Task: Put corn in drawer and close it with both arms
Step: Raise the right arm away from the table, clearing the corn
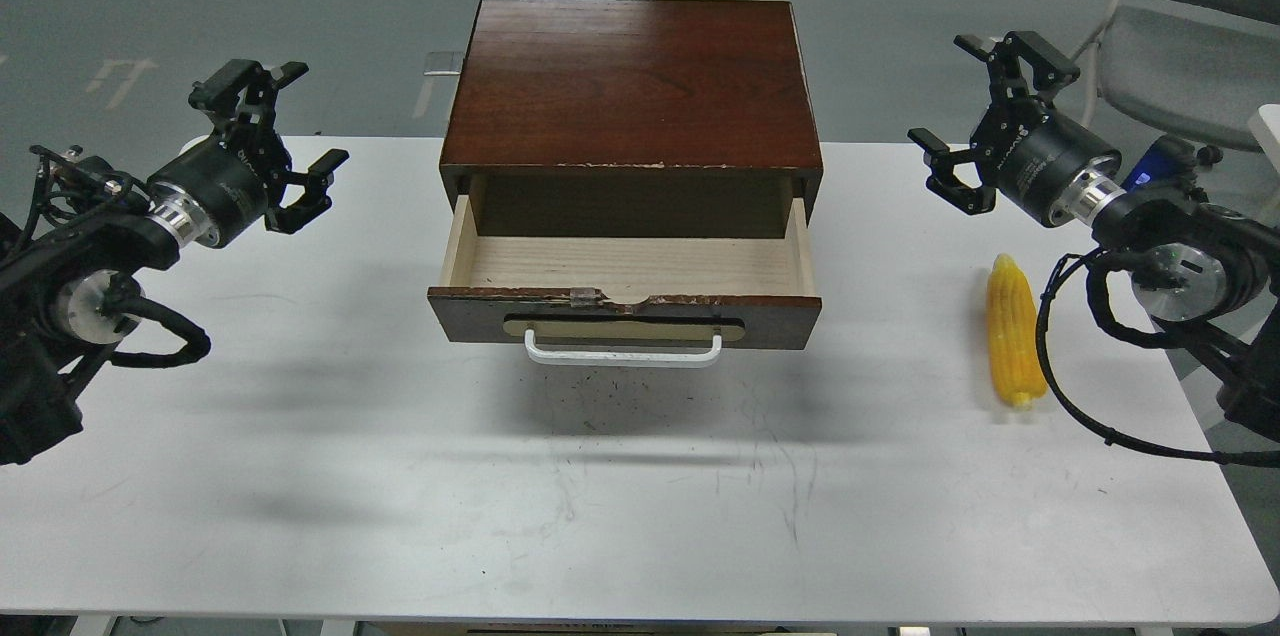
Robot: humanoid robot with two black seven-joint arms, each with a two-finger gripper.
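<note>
The white bench (300,476) carries the cabinet (630,81), its drawer (625,314) pulled out. My left tool (278,121) and right tool (985,106) hover spread wide, holding nothing. The corn (1014,331) lies on the bench below my right tool.

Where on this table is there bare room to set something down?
Free: the table between the left gripper and the cabinet, and the front strip before the open drawer. Tighter: the right side, where the corn lies under the right gripper and its cable.
</note>
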